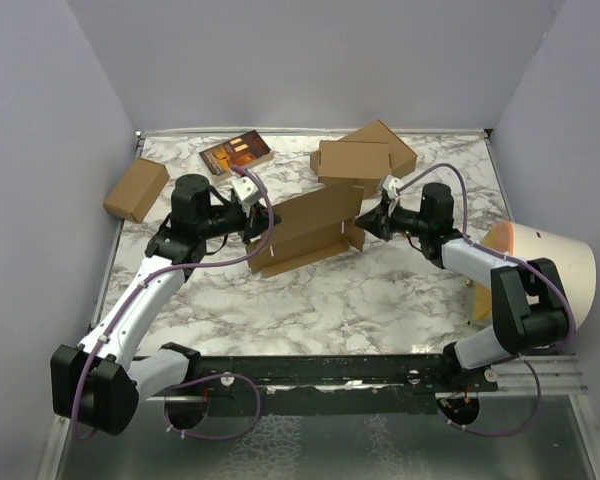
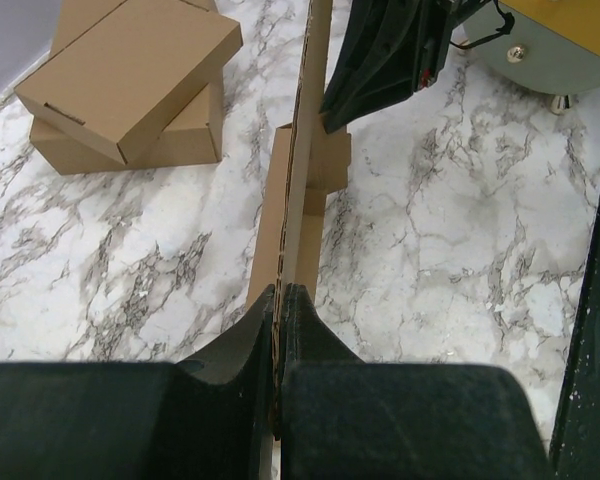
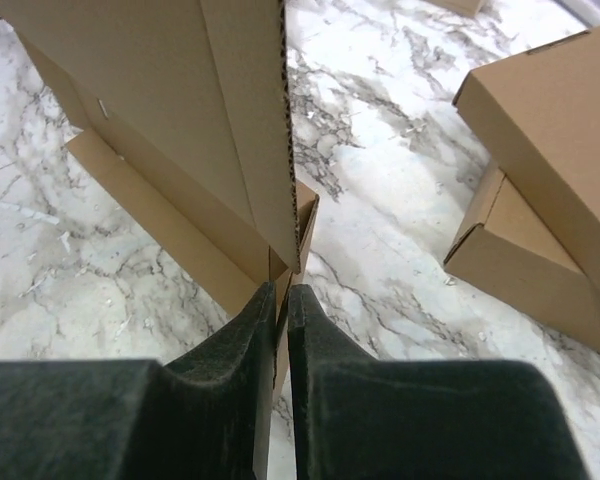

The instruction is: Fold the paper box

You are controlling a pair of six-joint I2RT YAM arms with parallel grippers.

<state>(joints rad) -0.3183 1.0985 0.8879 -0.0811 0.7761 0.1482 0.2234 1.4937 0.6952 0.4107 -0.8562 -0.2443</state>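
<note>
- Marbled worktop (image 1: 380, 290) inside plain grey walls is what I see from my remote seat. The paper box (image 1: 315, 228) sits directly between my two tools, reaching from one to the other.
- My left tool (image 2: 278, 300) has its jaws pinched almost fully together on the edge of a cardboard panel. That panel stands upright and runs straight away from the fingertips toward the other arm.
- My right tool (image 3: 283, 295) is slightly open and opening at the opposite end of the sheet, at a corner where a short flap meets the tall panel.
- Done so far, as I judge it: one long panel is raised to roughly vertical along its crease. A lower strip of the sheet lies flat on the worktop beneath it, and a short end flap on the right tool's side is lifted.
- Left to do, by my reading: this is not yet a closed mailer. The walls are not all standing, I see no tabs tucked into slits, and no lid is brought over. I would call it early to midway.
- I cannot tell how the sheet is creased behind the upright panel, which hides that side.
- Beyond the right tool sits a stack of two finished boxes (image 1: 365, 158). Beyond the left tool lie a printed booklet (image 1: 236, 153) and, further outward, a small carton (image 1: 136, 189). All of these are apart from the sheet.
</note>
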